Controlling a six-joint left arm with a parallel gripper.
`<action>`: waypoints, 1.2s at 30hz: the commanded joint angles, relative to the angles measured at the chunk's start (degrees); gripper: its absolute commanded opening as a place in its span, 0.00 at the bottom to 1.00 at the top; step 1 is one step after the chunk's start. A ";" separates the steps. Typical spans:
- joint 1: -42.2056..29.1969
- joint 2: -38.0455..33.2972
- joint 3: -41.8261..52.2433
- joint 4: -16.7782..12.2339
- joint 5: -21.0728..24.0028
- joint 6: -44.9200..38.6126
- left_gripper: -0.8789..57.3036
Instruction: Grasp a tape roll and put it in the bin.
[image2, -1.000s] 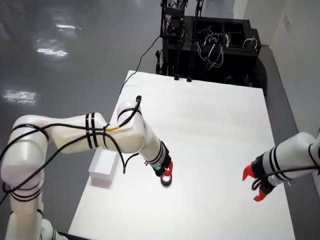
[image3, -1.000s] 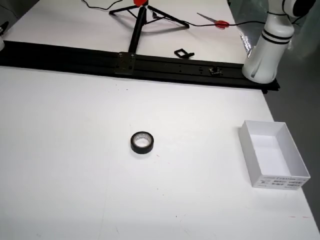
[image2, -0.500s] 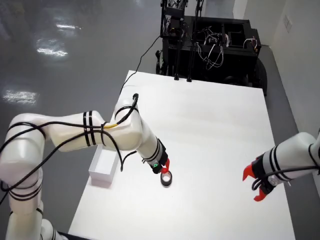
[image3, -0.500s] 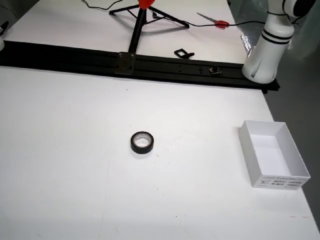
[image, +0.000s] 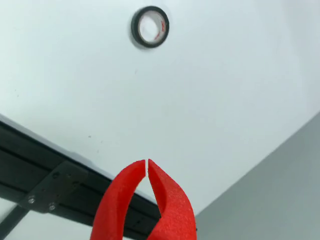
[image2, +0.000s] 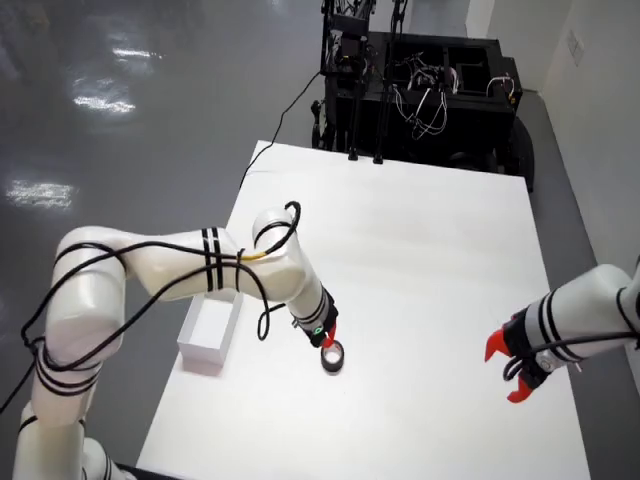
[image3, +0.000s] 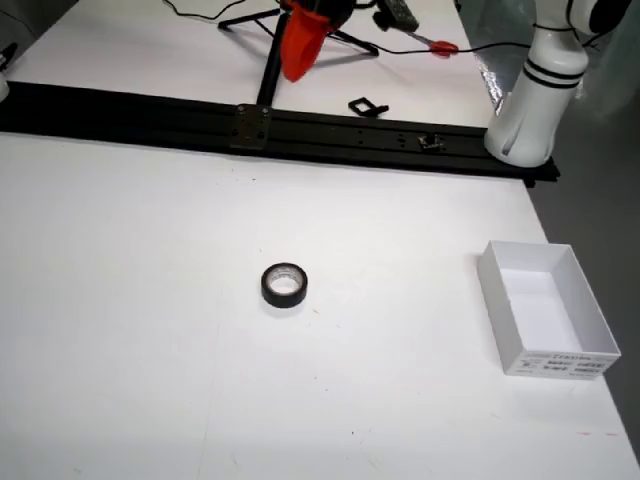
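A black tape roll (image3: 285, 287) lies flat on the white table; it shows at the top of the wrist view (image: 150, 27). My red gripper (image: 146, 162) is shut and empty, tips touching, well short of the roll. In the side view the gripper (image3: 296, 72) hangs beyond the black rail, far from the roll. The white open bin (image3: 560, 362) stands to the right of the roll there. In the overhead view a white arm's red tip (image2: 327, 338) sits right at the roll (image2: 333, 358), with the bin (image2: 205, 348) to its left.
A black rail (image3: 150, 110) with a bracket runs along the table's far edge, seen close below the gripper in the wrist view (image: 30, 155). A white arm base (image3: 525, 120) stands at the back right. Another arm with red fingers (image2: 492, 346) reaches in over the table's right edge.
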 joint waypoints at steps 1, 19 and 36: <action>7.33 11.83 -7.22 -0.39 -2.62 0.90 0.16; 12.60 43.91 -41.49 -3.11 6.17 7.94 0.27; 13.83 41.89 -33.85 -3.55 6.08 10.92 0.35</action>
